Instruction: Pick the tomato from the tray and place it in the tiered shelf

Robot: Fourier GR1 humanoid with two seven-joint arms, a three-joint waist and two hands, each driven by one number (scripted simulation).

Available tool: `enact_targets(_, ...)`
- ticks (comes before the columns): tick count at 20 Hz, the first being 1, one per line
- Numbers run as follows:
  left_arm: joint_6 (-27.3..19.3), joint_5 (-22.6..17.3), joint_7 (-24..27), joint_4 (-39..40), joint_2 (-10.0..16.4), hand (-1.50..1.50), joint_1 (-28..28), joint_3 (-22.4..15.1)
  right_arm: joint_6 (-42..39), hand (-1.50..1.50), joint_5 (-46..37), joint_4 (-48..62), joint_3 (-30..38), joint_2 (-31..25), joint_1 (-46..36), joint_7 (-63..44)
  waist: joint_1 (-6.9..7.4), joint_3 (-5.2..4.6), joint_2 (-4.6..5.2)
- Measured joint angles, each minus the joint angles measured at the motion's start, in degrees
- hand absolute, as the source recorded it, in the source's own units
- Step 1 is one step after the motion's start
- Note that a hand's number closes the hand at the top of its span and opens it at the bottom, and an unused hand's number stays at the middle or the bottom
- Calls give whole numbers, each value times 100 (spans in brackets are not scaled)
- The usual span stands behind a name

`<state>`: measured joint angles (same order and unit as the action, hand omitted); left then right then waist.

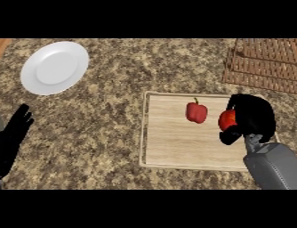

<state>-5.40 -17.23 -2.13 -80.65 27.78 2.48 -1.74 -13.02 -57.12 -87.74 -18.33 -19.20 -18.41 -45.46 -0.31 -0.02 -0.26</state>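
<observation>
tomato (226,119) showing red | pepper (196,111) showing red | tray (170,149) showing pale wood | plate (54,67) showing white | counter (105,129) showing speckled brown

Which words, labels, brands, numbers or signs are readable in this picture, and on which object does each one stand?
None: no text is visible. The round white plate, the pale wooden tray, the red bell pepper, the red tomato held in the black right hand and the brown slatted wooden shelf all bear no writing.
</observation>
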Motion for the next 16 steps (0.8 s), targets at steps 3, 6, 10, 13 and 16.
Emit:
enact_targets(3,-32,24,15,50,-32,0,4,12,94,150,447,-448,6,-481,178,1243,-61,8,-1)
enact_targets(6,-55,43,-61,-40,-17,0,8,27,123,150,1050,-839,485,-1036,368,2254,-83,10,-4)
enact_targets(10,1,36,-24,-80,-17,0,108,96,-74,150,1985,-1367,1422,-1581,744,3018,-96,6,-9)
enact_targets(13,8,72,0,-49,-47,0,126,118,-369,150,2813,-1729,2113,-1701,913,3185,-107,4,-10)
enact_targets(16,-13,115,14,-8,-109,0,116,118,-684,150,3655,-2166,2777,-1707,1078,3039,-137,1,-16)
